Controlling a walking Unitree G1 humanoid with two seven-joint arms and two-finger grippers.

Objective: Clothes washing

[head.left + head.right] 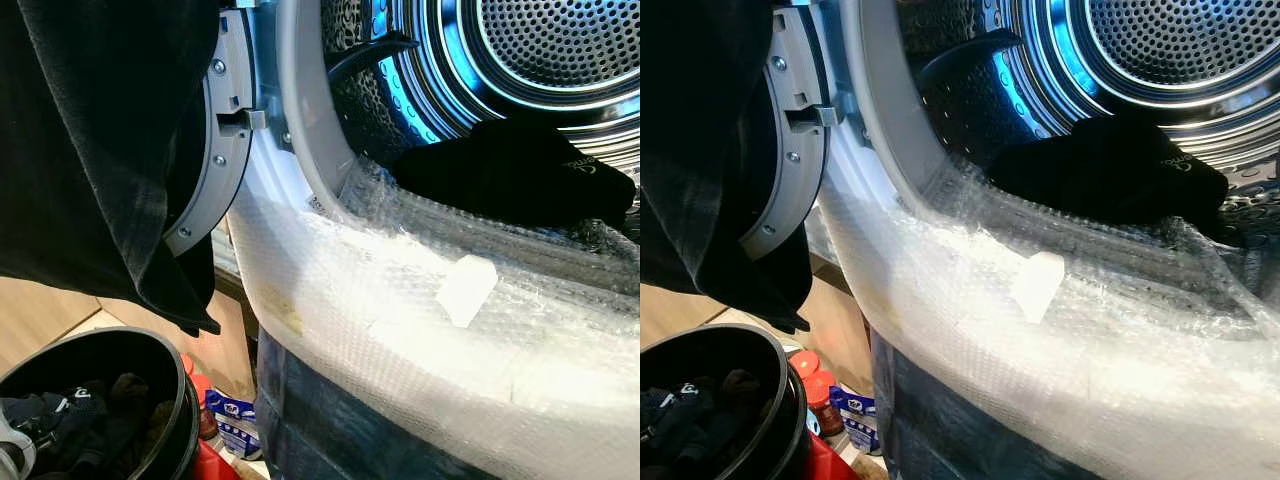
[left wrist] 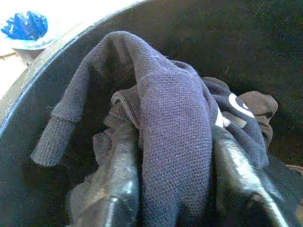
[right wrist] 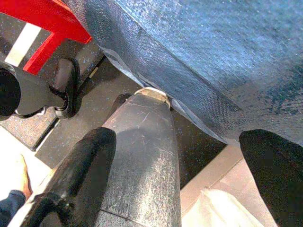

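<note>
Reading the left wrist view, I log the left gripper (image 2: 175, 189) down in the black basket (image 1: 175, 385), fingers clamped on a dark knit garment (image 2: 165, 127). Right gripper (image 3: 180, 184) hangs low beside the blue-wrapped machine front (image 3: 213, 56), fingers apart, holding nothing. One black garment (image 1: 510, 170) lies in the drum (image 1: 560, 50).

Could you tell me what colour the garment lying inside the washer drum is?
Black garment, with small pale lettering near one edge; clearest in the left eye view.
</note>
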